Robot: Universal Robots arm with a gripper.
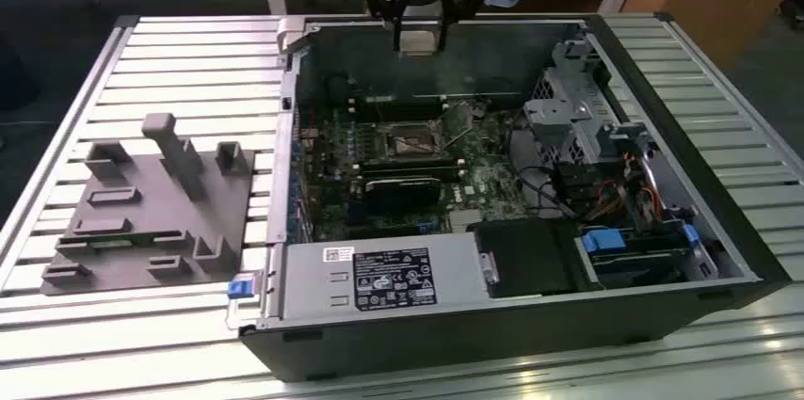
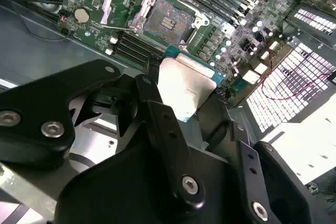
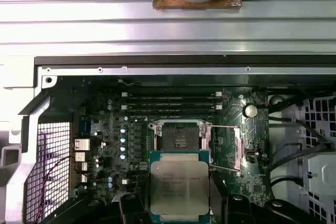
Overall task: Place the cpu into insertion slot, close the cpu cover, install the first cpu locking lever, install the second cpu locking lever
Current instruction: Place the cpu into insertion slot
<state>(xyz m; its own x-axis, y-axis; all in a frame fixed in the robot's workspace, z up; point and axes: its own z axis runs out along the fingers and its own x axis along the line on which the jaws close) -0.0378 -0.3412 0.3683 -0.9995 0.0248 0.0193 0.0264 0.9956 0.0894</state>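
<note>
Clasping the cpu (image 3: 179, 182) — flat silver-grey top, green edge — gripper (image 3: 180, 207) clamped round it

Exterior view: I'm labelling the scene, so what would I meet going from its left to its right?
grey fixture block → insertion slot → metal drive cage

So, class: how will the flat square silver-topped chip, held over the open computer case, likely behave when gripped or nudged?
The flat square silver-grey cpu is probably stiff: its metal top shows no bend, held by the black gripper. Being thin with a smooth top, it may slip or tilt if squeezed unevenly. Flat-sided, it should not roll.
</note>
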